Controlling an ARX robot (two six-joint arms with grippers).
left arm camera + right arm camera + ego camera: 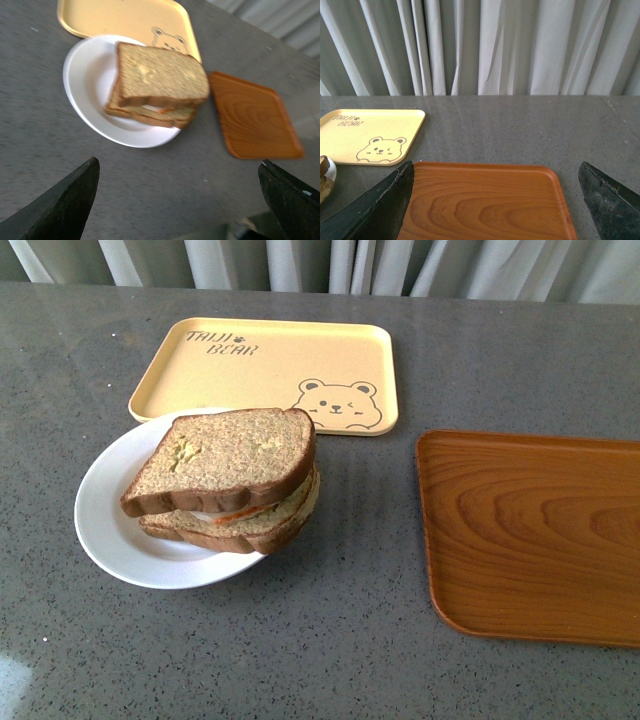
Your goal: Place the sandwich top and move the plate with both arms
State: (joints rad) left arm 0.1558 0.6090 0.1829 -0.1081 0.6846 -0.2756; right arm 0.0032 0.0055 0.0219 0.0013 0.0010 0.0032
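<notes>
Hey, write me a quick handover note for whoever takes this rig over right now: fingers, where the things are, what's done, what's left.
Left gripper: fingers open, empty, facing the plate and not touching it.
Right gripper: fingers open, empty, by the wooden tray.
Sandwich top: lying on the sandwich on the plate, slightly skewed.
Done: top slice placed.
Left: take the plate with both arms and move it; neither arm touches it yet.
</notes>
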